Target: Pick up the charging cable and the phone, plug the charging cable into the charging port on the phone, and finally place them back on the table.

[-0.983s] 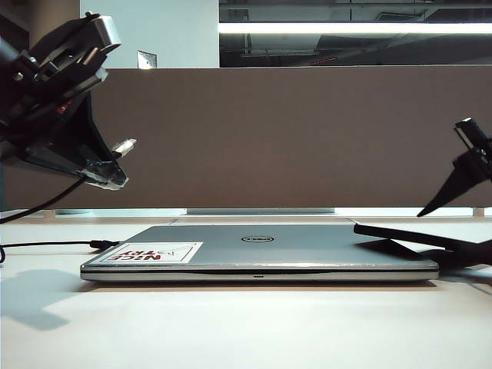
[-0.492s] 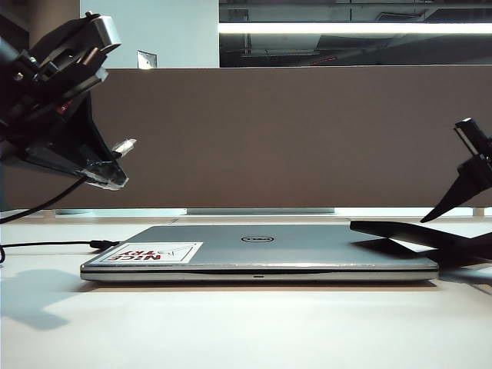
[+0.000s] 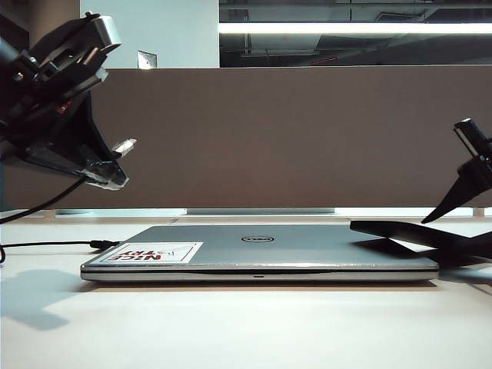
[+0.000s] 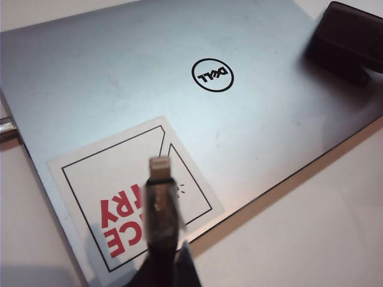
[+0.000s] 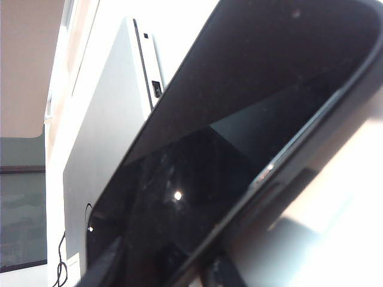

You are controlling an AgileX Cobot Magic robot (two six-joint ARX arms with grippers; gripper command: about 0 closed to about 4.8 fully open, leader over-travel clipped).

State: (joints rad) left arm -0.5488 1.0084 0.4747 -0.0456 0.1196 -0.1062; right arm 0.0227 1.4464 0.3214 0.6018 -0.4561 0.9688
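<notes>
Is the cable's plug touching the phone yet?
Apart. The exterior view shows the plug in the left end effector high at left, the phone far right over the laptop.
</notes>
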